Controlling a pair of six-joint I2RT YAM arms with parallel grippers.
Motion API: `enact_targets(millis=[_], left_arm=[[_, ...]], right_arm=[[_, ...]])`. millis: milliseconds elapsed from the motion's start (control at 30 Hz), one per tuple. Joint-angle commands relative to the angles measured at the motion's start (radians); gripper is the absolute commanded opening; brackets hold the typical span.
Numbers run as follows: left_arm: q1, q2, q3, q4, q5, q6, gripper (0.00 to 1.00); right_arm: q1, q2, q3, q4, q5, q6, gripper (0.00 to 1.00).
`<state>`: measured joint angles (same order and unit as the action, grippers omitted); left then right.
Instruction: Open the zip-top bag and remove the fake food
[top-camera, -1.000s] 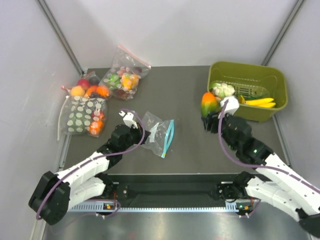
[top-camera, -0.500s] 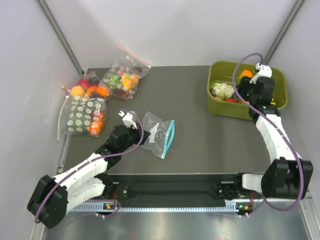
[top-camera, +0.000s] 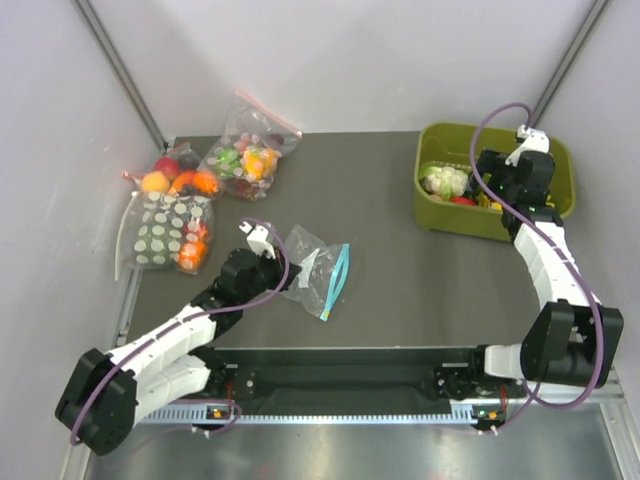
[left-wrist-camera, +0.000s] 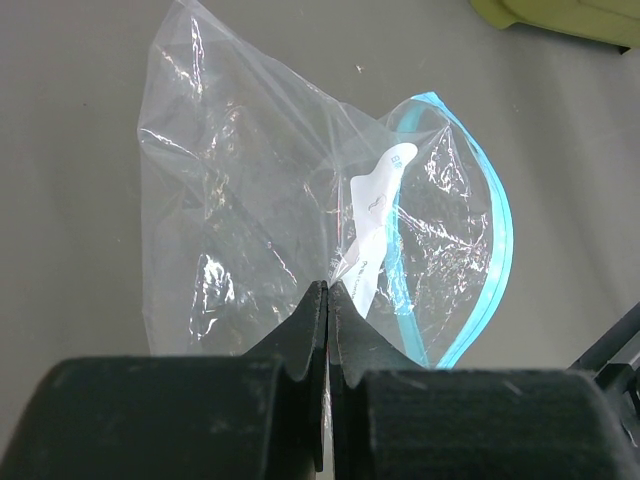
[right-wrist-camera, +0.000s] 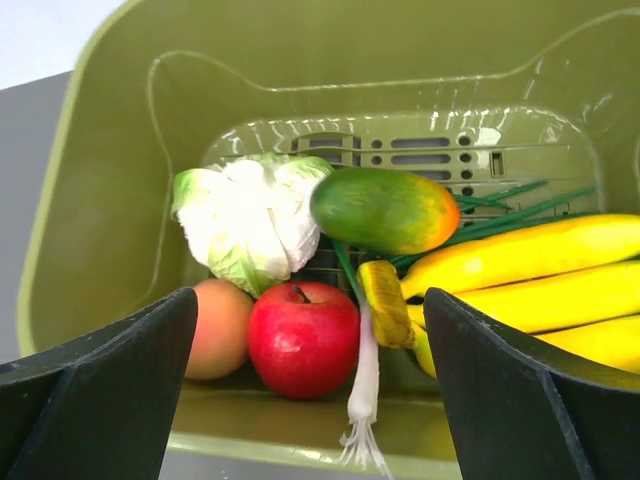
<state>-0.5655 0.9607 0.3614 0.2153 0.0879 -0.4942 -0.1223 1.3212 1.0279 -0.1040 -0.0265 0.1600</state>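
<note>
Right fingers (top-camera: 496, 168), newly spread, hang over the bin (right-wrist-camera: 100, 200), fruit (right-wrist-camera: 385, 210) dropped beneath; left fingers (left-wrist-camera: 328, 300) pinch the empty-looking bag (left-wrist-camera: 250, 200): removal looks complete.

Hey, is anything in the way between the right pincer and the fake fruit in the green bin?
Nothing visible. The right pincer hangs open over the green bin, with the green-and-orange fruit, red fruit and peach-orange fruit lying uncovered right below it.
</note>
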Motion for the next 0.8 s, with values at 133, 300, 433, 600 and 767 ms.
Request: enact_targets(millis=[133,300,433,600,767], left_arm=[[0.007,0.019,0.054,0.032,0.013,0.017,0.00],[0.007,0.039,0.070,0.032,0.013,0.017,0.00],[0.009,0.030,0.083,0.006,0.004,0.019,0.29],[0.010,-0.008,0.094,-0.028,-0.020,0.029,0.89],[0.009,-0.048,0.129,-0.105,-0.059,0.045,0.99]], right_arm=[[0.012,-0.225,-0.081,0.087,-0.121,0.024,0.96],[0.258,-0.353,-0.206,0.047,0.013,-0.025,0.97],[0.367,-0.465,-0.290,0.043,0.061,0.022,0.97],[0.501,-0.540,-0.367,0.004,0.105,0.053,0.98],[0.592,-0.599,-0.417,-0.052,0.181,0.069,0.98]])
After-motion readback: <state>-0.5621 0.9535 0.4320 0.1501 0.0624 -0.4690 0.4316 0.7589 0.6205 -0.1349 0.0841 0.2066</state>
